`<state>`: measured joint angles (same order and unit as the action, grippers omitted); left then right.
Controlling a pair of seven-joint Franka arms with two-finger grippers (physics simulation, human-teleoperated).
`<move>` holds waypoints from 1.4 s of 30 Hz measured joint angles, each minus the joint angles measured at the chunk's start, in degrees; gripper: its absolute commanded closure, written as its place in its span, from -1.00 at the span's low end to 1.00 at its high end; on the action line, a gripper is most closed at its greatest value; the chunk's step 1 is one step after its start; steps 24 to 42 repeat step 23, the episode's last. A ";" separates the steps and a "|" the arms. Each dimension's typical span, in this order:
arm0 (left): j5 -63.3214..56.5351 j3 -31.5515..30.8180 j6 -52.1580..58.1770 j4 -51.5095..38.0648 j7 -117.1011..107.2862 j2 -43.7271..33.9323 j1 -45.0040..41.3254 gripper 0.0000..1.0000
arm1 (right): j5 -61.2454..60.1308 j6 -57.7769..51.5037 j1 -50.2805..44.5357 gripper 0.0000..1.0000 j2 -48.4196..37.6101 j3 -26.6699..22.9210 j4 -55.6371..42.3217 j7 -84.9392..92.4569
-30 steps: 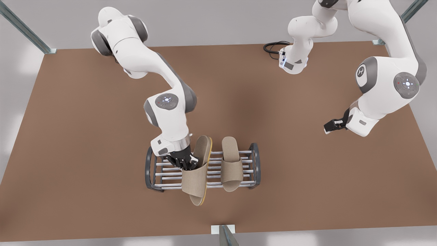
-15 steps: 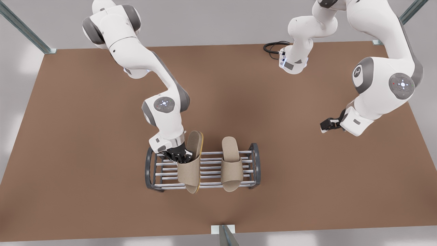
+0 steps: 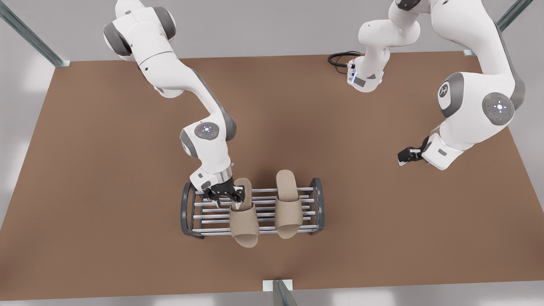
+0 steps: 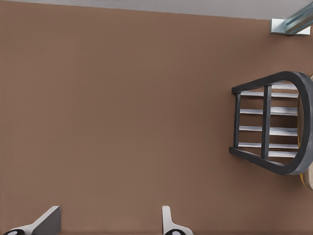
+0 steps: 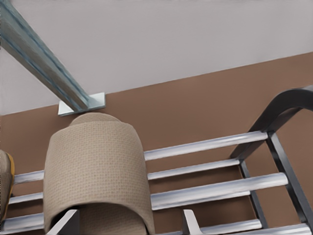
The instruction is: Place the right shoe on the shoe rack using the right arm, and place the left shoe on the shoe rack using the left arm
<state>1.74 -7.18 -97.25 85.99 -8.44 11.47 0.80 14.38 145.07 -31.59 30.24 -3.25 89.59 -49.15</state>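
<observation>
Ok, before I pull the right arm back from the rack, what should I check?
1. Right claw open: ok, fingers spread in its wrist view.
2. Slipper at that claw flat on the rack: ok, toe overhangs the front bar.
3. Second slipper on the rack: ok.
4. Slippers apart: ok.
5. Fingers clear of the slipper: cannot tell.
6. Left claw open, waiting over the table: ok.

Matt woven-cloth slippers (image 3: 244, 221) on seemingly metal shoe rack (image 3: 317, 203); matt brown table (image 3: 106, 170).

No readable text, labels or numbers anywhere; small logo on arm (image 3: 444, 89) illegible.
</observation>
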 measured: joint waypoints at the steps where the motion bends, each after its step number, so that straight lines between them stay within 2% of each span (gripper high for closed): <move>1: -0.01 0.00 -0.03 0.00 0.04 0.01 -0.03 -1.00 | 0.06 0.13 -0.07 -1.00 -0.01 0.00 0.00 -0.02; 5: -0.85 -0.03 -0.13 0.00 0.16 0.16 -0.12 -1.00 | 0.15 0.40 -1.06 -1.00 -0.43 0.56 -0.17 -0.37; 8: -1.20 -0.08 -0.19 -0.01 0.23 0.26 -0.09 -1.00 | 0.16 -0.82 -5.19 -1.00 -3.15 1.21 -0.61 -1.60; 12: -1.36 -0.09 -0.23 -0.03 0.32 0.54 -0.14 -1.00 | -0.22 -9.78 -8.05 -1.00 -7.03 1.49 -10.11 -3.58; 15: -1.40 -0.13 -0.25 -0.02 0.37 0.86 -0.43 -1.00 | -4.04 -22.33 0.49 -1.00 -8.68 1.44 -23.39 -2.42; 18: -1.42 -0.11 -0.25 -0.05 0.41 0.81 -0.47 -1.00 | -8.77 -35.11 12.04 -1.00 -12.01 1.31 -28.68 0.90; 22: -1.43 -0.09 -0.25 -0.01 0.46 0.92 -0.44 -1.00 | -11.69 -47.04 17.14 -1.00 -14.66 1.37 -27.00 5.94; 23: -1.44 -0.09 -0.26 -0.01 0.47 0.95 -0.45 -1.00 | -12.03 -48.10 18.22 -1.00 -18.15 1.38 -20.57 7.37; 42: -1.44 -0.09 -0.26 -0.01 0.47 0.95 -0.45 -1.00 | -12.03 -48.10 18.22 -1.00 -18.15 1.38 -20.57 7.37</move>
